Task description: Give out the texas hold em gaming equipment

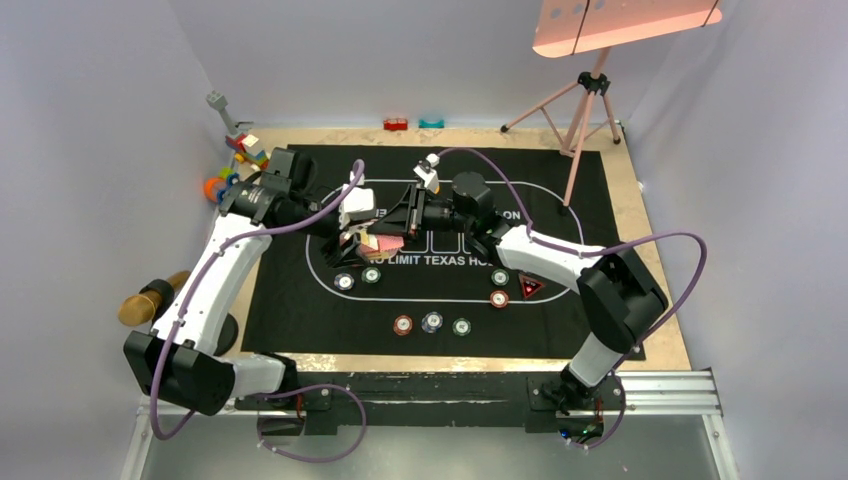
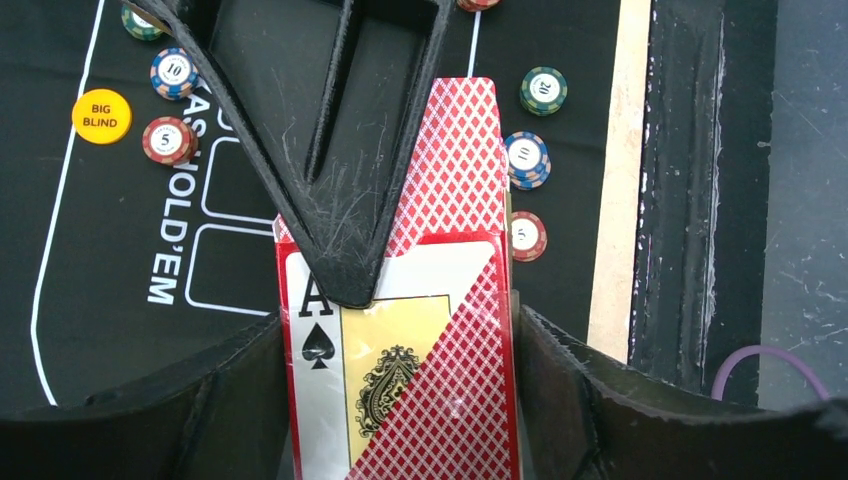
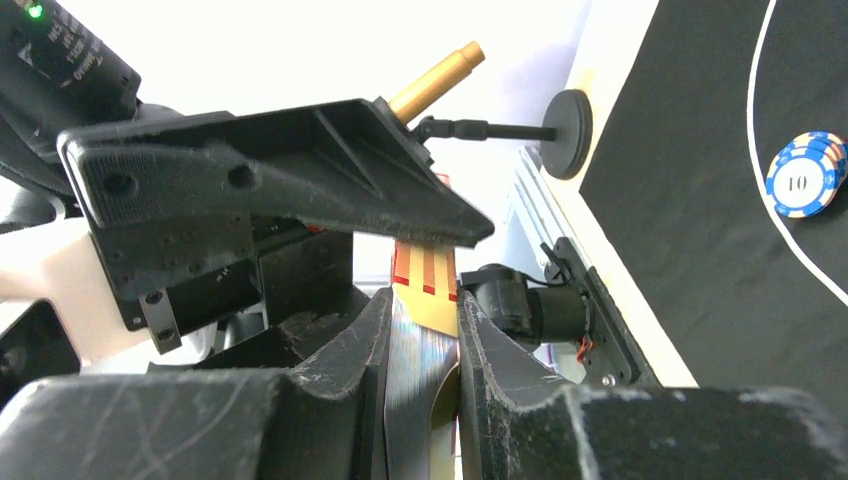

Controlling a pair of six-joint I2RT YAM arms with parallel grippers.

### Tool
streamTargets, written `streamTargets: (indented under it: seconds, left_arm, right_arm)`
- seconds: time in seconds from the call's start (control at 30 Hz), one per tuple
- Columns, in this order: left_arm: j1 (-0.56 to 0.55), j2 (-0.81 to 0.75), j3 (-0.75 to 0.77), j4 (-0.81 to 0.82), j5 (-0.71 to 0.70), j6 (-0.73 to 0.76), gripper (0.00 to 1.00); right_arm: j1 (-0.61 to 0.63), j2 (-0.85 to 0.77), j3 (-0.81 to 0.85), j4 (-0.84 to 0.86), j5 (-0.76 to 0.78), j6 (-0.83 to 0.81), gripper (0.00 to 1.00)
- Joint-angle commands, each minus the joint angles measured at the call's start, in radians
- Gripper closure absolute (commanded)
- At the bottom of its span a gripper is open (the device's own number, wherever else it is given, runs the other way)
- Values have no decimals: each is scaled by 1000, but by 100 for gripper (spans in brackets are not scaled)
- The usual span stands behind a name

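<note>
A red-backed card pack (image 2: 440, 380) with an ace of spades on its front is held up over the black mat (image 1: 300, 310), between both grippers. My left gripper (image 2: 400, 340) is shut on its sides. My right gripper (image 3: 420, 320) is shut on the pack's open end, where grey card edges and a yellow flap (image 3: 430, 290) show between its fingers. In the top view the two grippers, left (image 1: 358, 240) and right (image 1: 395, 240), meet at the pack (image 1: 380, 243). Poker chips (image 1: 432, 322) lie in small groups on the mat. A red-edged triangle marker (image 1: 529, 288) lies to the right. An orange "BIG BLIND" disc (image 2: 101, 116) lies on the mat.
Colourful toy blocks (image 1: 238, 160) sit at the back left corner. A pink tripod (image 1: 585, 100) stands at the back right. A gold-handled tool (image 1: 150, 300) lies off the mat on the left. Small red (image 1: 396, 124) and teal (image 1: 431, 123) items lie by the back wall.
</note>
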Motion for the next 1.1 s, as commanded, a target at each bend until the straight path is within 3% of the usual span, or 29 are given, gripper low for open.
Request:
streamTargets:
  seconds: [0.0, 0.4, 1.07]
  left_arm:
    - [-4, -30, -8, 58, -2, -17, 26]
    - [4, -29, -9, 94, 1, -104, 35]
    - [6, -5, 46, 62, 10, -103, 39]
  right_arm:
    - [5, 3, 45, -15, -10, -26, 85]
    - [-26, -73, 32, -162, -2, -141, 52]
    - [-47, -98, -8, -174, -28, -175, 55]
